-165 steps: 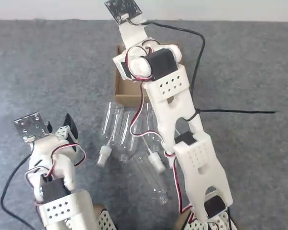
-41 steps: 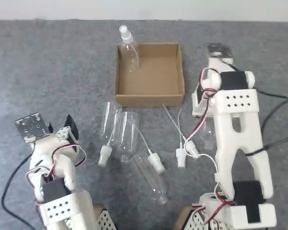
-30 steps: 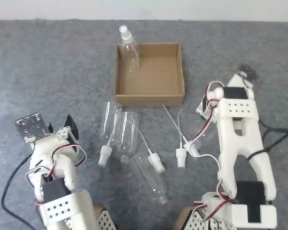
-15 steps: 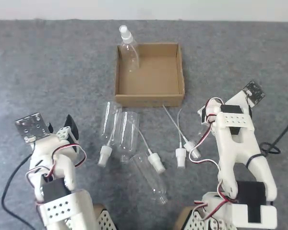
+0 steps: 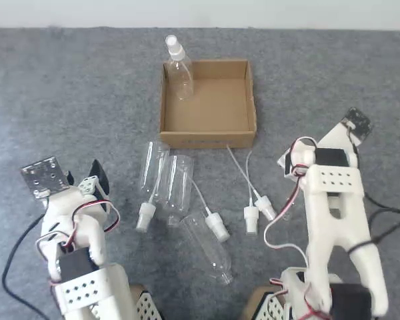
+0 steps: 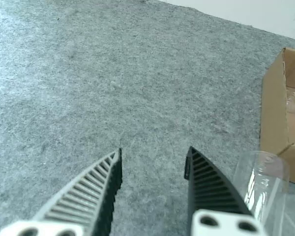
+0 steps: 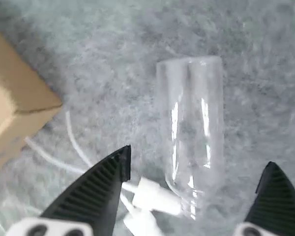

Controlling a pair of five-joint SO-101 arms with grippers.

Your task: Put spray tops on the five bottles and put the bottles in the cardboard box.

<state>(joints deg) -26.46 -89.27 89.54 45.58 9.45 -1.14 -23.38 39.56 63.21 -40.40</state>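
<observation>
The cardboard box (image 5: 208,139) is set far back on the desk (image 5: 67,100), with one capped bottle (image 5: 179,73) stood in a far corner. An uncapped bottle (image 7: 192,123) is laid on the desk beneath the spread, empty right end effector (image 7: 199,156). It is judged light, thin-walled, slippery and prone to rolling, and best gripped mid-body. The left end effector (image 6: 154,152) is released and empty. Loose spray tops (image 5: 251,219) are judged lighter still. The bottle's clear walls and neck are hard to trace.
</observation>
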